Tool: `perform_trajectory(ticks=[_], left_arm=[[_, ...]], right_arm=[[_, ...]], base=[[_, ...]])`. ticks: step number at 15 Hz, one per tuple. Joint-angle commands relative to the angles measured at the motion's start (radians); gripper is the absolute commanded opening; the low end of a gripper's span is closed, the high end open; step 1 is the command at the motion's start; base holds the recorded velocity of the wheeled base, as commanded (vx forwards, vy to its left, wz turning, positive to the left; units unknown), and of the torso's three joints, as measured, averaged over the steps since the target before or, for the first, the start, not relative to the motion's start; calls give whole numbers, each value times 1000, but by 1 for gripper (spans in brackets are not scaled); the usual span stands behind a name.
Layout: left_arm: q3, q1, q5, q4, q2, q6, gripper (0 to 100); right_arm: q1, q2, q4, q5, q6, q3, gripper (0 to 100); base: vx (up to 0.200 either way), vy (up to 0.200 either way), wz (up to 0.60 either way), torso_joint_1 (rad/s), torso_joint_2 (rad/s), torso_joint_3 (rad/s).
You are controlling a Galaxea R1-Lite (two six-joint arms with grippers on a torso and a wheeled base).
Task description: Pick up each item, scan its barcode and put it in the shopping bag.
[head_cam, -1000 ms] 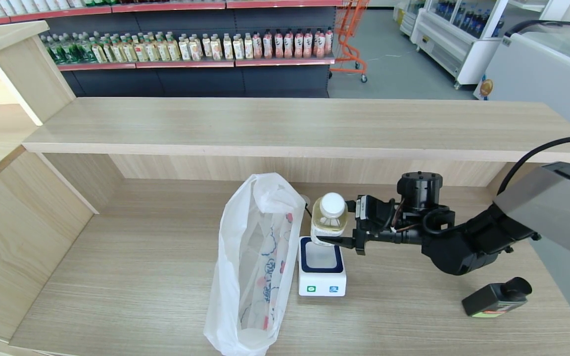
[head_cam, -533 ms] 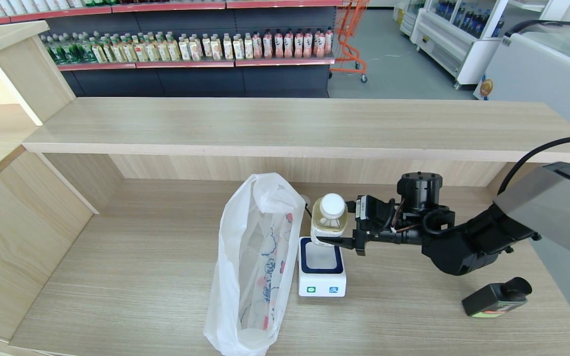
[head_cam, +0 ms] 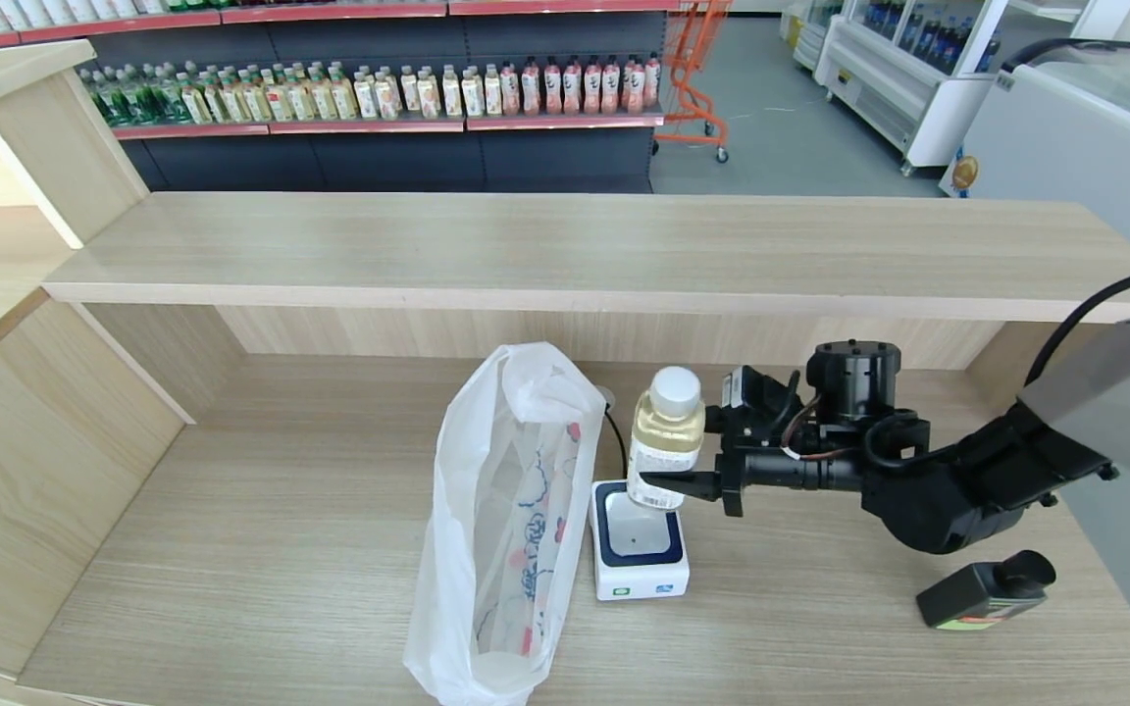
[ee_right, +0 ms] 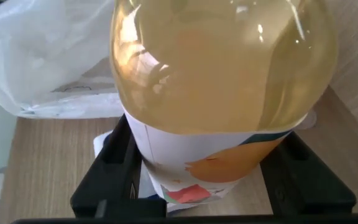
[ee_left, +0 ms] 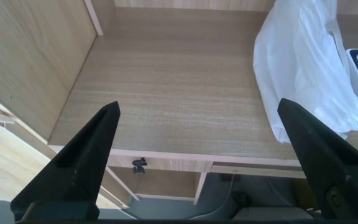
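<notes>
At centre frame the bottle (head_cam: pixel 666 446), clamped in the right gripper (head_cam: pixel 665 481), had been lifted above the scanner (head_cam: pixel 640 574); the shopping bag (head_cam: pixel 496 529) was judged next.

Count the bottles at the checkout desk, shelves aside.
2: a tea bottle in the right gripper above the scanner; a black bottle lying on the desk, far right. The bag may hide more.
</notes>
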Motion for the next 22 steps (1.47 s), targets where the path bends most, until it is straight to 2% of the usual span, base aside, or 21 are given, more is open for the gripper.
perform_trajectory(ticks=[1, 3, 5, 8, 10, 17, 20, 22], left_arm=[[0, 0, 0, 0, 0, 0, 100], [0, 0, 2, 0, 0, 0, 100], [0, 0, 0, 0, 0, 0, 100], [0, 0, 0, 0, 0, 0, 100], [0, 0, 0, 0, 0, 0, 100], [0, 0, 0, 0, 0, 0, 100], [0, 0, 0, 0, 0, 0, 100], [0, 0, 0, 0, 0, 0, 100]], right_arm=[[-19, -138, -9, 3, 156, 81, 0], [-37, -222, -13, -33, 376, 152, 0], [-37, -251, -13, -139, 548, 181, 0], [-13, -190, -12, -225, 699, 144, 0], [39, -150, -15, -233, 790, 95, 0], [179, 123, -6, -230, 752, -229, 0], [208, 209, -3, -230, 681, -310, 0], [220, 230, -3, -230, 643, -319, 0]], base=[[0, 0, 0, 0, 0, 0], [0, 0, 0, 0, 0, 0], [0, 0, 0, 0, 0, 0], [0, 0, 0, 0, 0, 0], [0, 0, 0, 0, 0, 0], [0, 0, 0, 0, 0, 0], [0, 0, 0, 0, 0, 0], [0, 0, 0, 0, 0, 0]])
